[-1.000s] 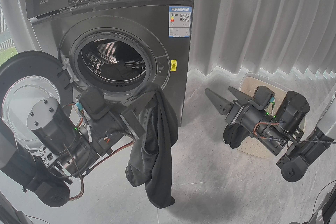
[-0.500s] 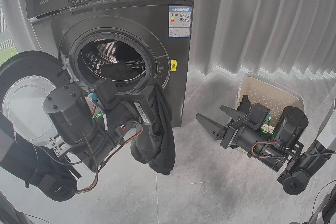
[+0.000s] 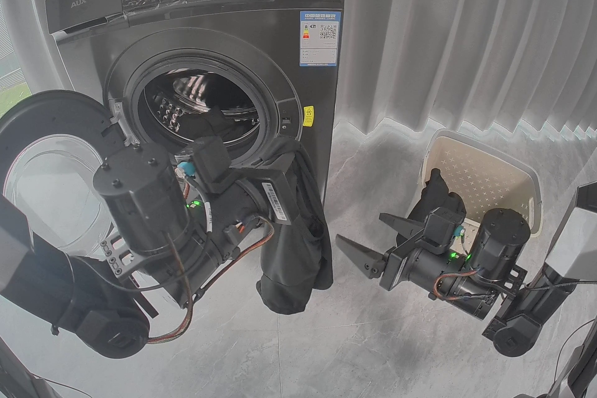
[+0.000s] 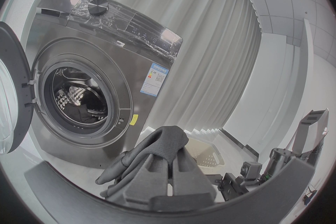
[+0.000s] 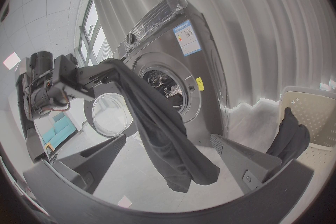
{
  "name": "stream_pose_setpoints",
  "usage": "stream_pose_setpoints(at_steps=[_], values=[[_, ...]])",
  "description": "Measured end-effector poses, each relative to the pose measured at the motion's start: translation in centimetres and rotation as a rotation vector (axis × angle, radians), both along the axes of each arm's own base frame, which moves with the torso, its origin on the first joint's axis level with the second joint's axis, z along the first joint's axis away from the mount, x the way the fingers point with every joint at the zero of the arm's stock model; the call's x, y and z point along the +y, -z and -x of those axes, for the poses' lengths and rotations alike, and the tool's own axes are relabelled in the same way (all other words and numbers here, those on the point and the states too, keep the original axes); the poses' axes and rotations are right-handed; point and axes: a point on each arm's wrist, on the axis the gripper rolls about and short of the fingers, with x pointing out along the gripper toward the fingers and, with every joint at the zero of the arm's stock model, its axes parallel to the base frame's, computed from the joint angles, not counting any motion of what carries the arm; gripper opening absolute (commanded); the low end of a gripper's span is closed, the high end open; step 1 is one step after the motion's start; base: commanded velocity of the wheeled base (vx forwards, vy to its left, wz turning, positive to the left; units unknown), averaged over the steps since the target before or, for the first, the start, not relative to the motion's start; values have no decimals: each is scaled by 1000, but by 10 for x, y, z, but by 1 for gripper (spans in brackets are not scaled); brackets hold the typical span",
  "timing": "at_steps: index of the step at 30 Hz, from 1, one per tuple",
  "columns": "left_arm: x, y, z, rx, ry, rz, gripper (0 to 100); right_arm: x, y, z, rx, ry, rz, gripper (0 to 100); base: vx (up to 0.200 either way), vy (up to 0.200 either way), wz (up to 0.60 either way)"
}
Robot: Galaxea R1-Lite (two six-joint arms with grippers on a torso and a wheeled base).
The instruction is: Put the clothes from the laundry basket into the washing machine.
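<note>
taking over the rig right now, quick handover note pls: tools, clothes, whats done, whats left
Left tool: shut on a dark garment, which hangs in front of the washing machine, just below its opening.
Right tool: open and empty, well above the floor between the machine and the laundry basket.
Done: the door is swung open; a dark piece lies in the drum.
Left: get the held garment into the drum, then fetch the dark cloth at the basket's side nearest the machine.
</note>
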Motion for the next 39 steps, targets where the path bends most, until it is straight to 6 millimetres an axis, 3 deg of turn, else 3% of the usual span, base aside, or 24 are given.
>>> stream_pose_setpoints(at_steps=[15,29,39], values=[[-11,-5,-4,-15,17,19,0,32,34,-15,46,-147,39,100,0,0,0],[-14,-15,9,-38,54,47,0,50,51,-68,-24,-92,7,100,0,0,0],[-11,-25,12,-62,56,71,0,54,61,-87,-37,-68,-5,100,0,0,0]])
